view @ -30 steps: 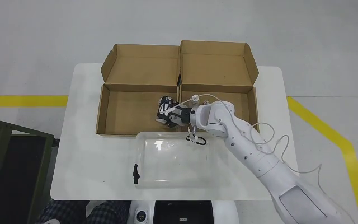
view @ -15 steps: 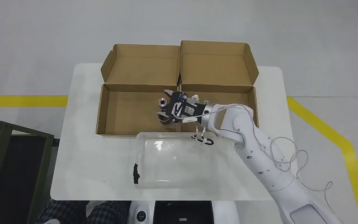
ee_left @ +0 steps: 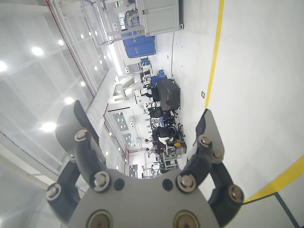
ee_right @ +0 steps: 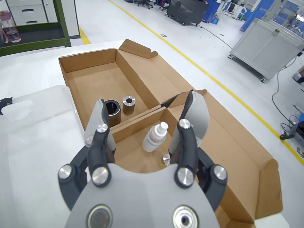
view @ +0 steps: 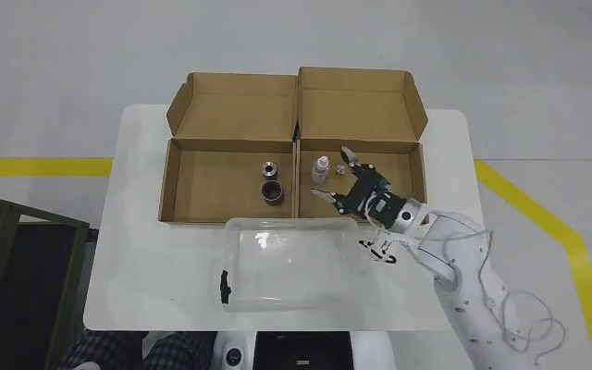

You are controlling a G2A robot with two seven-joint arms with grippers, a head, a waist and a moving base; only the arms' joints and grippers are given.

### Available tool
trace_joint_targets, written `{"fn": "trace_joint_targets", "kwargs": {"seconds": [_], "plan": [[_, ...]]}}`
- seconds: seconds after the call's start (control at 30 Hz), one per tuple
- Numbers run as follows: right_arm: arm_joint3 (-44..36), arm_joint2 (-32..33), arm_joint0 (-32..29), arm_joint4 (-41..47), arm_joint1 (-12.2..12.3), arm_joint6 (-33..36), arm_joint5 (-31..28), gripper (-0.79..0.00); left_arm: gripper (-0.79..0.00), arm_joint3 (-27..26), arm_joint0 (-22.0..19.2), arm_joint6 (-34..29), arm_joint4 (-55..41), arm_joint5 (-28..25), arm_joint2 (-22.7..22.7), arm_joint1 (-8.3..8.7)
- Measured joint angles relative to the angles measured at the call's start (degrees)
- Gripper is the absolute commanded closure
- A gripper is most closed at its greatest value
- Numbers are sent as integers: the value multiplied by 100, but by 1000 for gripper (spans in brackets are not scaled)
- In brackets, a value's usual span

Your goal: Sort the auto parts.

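Observation:
Two open cardboard boxes sit side by side. The left box (view: 213,185) (ee_right: 95,77) holds a dark hollow cylinder (view: 271,191) (ee_right: 113,113) and, just beyond it, a silver cylinder (view: 267,169) (ee_right: 129,105), both upright. In the right box (view: 407,171) (ee_right: 237,148) stand a white bottle (view: 320,167) (ee_right: 154,138) and a small metal part (view: 340,170) (ee_right: 165,160). My right gripper (view: 329,172) (ee_right: 146,98) hovers open and empty above the right box, over the bottle. My left gripper (ee_left: 142,110) is open and empty, pointing out at the room.
A clear plastic tub (view: 291,264) (ee_right: 35,124) lies on the white table in front of the boxes, with a small black piece (view: 223,287) at its left edge. Both box lids stand open at the back. A green shelf cart (view: 28,268) stands left of the table.
My right gripper opened and left the dark cylinder in the left box beside the silver one. It then drew back to the right, over the right box.

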Motion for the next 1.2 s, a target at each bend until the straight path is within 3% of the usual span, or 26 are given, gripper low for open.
{"fn": "trace_joint_targets", "kwargs": {"seconds": [0.2,0.87,1.2], "plan": [[-327,600,-818,-205,89,-602,257,-785,-785,0,0,0,0,0,0,0],[-887,2263,-3100,-188,183,-1846,1327,-785,-785,0,0,0,0,0,0,0],[-908,2604,-3563,-109,175,-2073,1520,-785,-785,0,0,0,0,0,0,0]]}}
